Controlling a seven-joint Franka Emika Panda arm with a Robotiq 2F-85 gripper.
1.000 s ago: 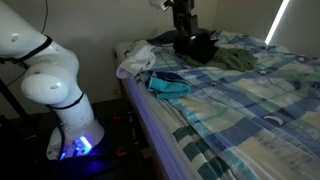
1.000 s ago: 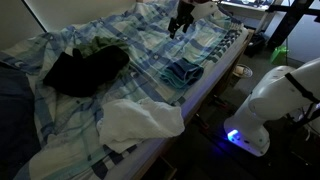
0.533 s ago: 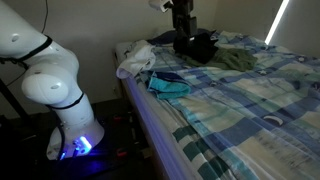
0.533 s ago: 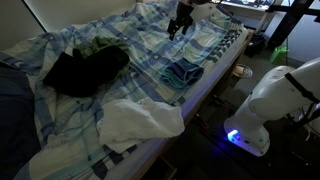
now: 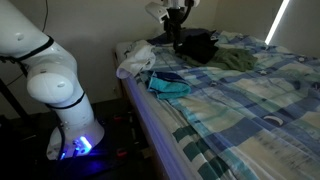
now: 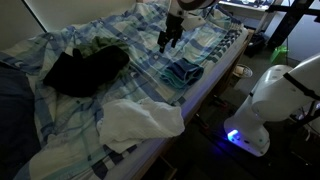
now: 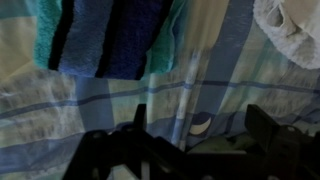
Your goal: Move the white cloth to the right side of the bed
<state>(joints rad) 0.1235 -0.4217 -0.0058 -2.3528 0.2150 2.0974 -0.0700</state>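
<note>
**While the gripper hangs empty, the cloth lies at the bed's edge**

Seen from the wrist, the fingers stand wide apart with only bare sheet between them, so nothing is held. The gripper hovers over the bed just beside the folded towel. It is well apart from the cloth, which lies crumpled at a corner of the bed, close to the edge on the base's side.

The likeliest slip, I judge, is a grasp of the wrong fabric. The towel lies close to the gripper, and the sheet is loose and wrinkled, so a low pinch could gather sheet along with cloth.

The cloth's place by the edge is the second risk: a sideways nudge on approach could tip it off the bed. A pinch on one fold alone might also let the rest trail and drag across the towel or the black garment. Which side counts as right cannot be told from these views.

The bed is soft and rumpled under a blue-and-white plaid sheet, and a green garment lies beside the black one. The room is dim, apart from a bright strip of light above and a blue glow at the base. That dimness leaves the wrist view murky, which would make aiming harder.
</note>
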